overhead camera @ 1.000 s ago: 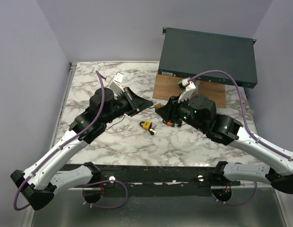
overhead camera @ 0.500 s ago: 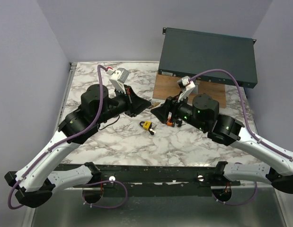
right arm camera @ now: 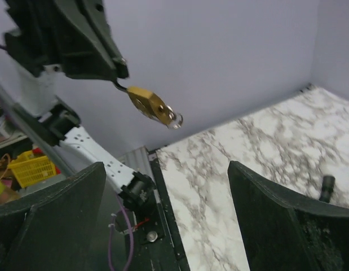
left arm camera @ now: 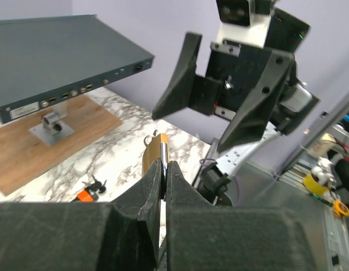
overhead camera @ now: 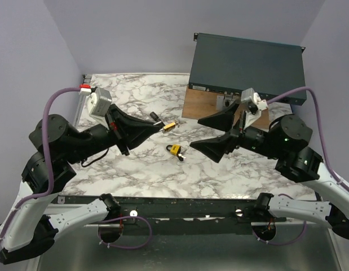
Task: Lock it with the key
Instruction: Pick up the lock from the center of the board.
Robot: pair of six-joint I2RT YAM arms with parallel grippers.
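Left wrist view is showing the left fingers pinching the lock by its top end, just beyond their tips. The right gripper is standing spread wide, well apart, touching nothing. A key seems inserted; probably the turning is not yet done.

- Marble-look table, white with grey veins all over.
- Big flat dark blue-grey box at the far right, looks like rack gear. The left wrist view shows a row of small ports and a pale label on its front face.
- Plain brown wooden board lying flat right in front of that box, its far part running on under the raised box.
- Small grey metal fitting standing on the board on a flat base plate, close to the box.
- Pale lilac walls on all sides.
- Yellow basket off past the table edge in the right wrist view, pretty blurry.
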